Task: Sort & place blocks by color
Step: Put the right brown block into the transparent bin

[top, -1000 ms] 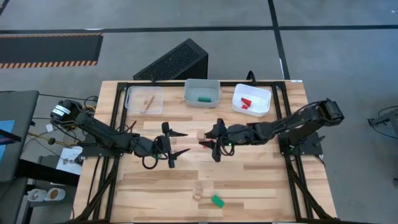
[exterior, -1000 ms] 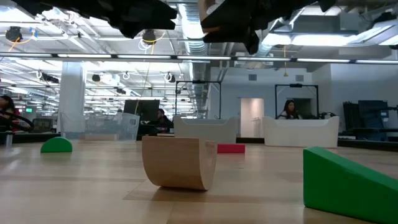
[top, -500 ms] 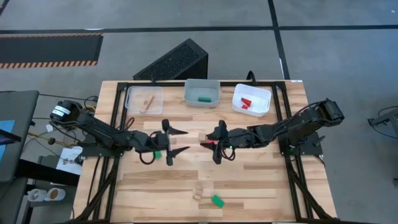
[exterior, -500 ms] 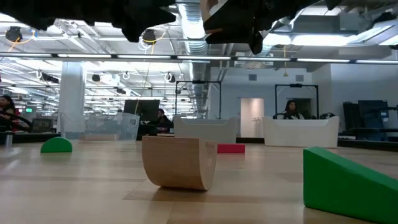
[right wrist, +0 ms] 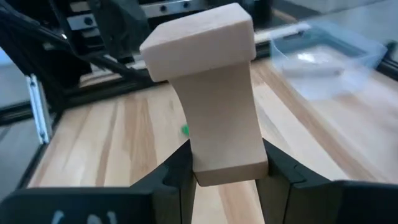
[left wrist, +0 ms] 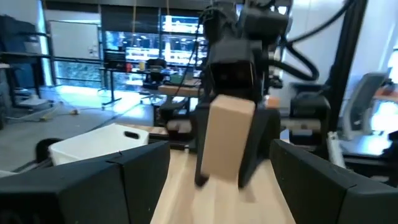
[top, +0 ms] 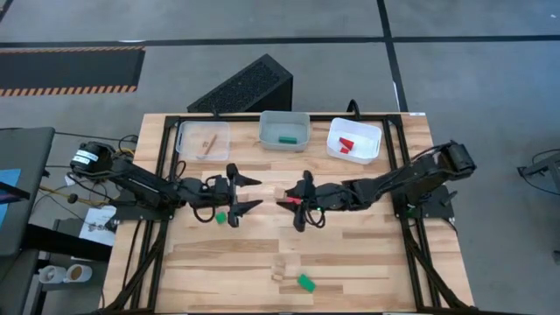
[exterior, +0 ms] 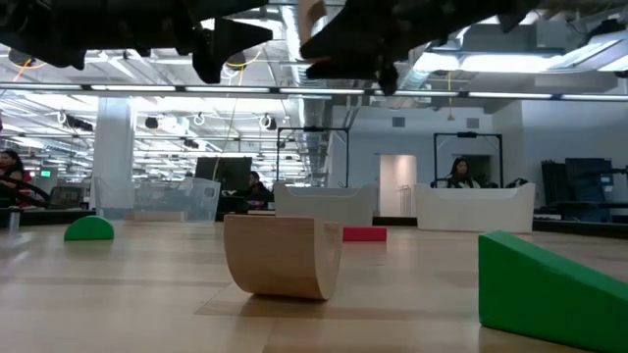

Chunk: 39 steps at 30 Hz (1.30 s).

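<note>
While the right gripper (top: 291, 203) hangs above the middle of the desk (top: 367, 262), its fingers (right wrist: 283, 169) are closed on the waist of a plain light-wood block (right wrist: 211, 93), an odd piece with a broad head and a narrower stem. The left gripper (top: 241, 195) faces it from the nine o'clock side, near but apart, its fingers spread wide and holding nothing.

The block looks stiff, light and smooth-sided, so it should neither crush nor sag, though it might twist if pinched off-centre. A hold across the flat faces of the stem, as now, seems the safest. If it is to pass to the left arm, the free broad head is the likely place to take.

The clear tray (top: 203, 138) at eleven o'clock holds another light-wood piece, so it probably belongs there. A green block (top: 221, 216) lies on the desk just beside the left gripper. A wooden arch (top: 278, 270) and a green wedge (top: 305, 282) wait at six o'clock.
</note>
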Each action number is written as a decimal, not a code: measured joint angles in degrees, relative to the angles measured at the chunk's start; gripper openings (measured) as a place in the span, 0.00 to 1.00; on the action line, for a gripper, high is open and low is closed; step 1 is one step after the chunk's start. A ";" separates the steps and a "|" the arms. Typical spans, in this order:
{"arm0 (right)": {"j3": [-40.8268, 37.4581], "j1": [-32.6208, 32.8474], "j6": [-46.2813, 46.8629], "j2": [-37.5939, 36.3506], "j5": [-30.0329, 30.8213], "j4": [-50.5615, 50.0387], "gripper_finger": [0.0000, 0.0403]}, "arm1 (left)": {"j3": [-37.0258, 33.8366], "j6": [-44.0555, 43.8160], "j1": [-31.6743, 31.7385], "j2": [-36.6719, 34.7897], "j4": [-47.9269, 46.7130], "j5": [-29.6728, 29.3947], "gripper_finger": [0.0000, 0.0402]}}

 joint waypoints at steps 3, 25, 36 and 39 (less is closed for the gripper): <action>0.93 -0.28 -0.84 4.38 -0.23 2.71 0.34 | 0.00 -1.84 0.43 -0.01 0.01 2.90 0.67; 9.66 -2.27 -1.91 13.66 -9.76 5.02 0.35 | 0.00 -0.10 0.96 0.00 -9.71 6.89 0.70; 9.66 -3.04 -0.10 13.66 -10.74 4.95 0.42 | 0.00 3.71 0.99 0.00 -7.77 10.57 0.24; 9.66 -3.13 0.45 13.66 -12.07 4.63 0.48 | 0.07 3.03 0.99 -0.09 -9.91 7.80 0.24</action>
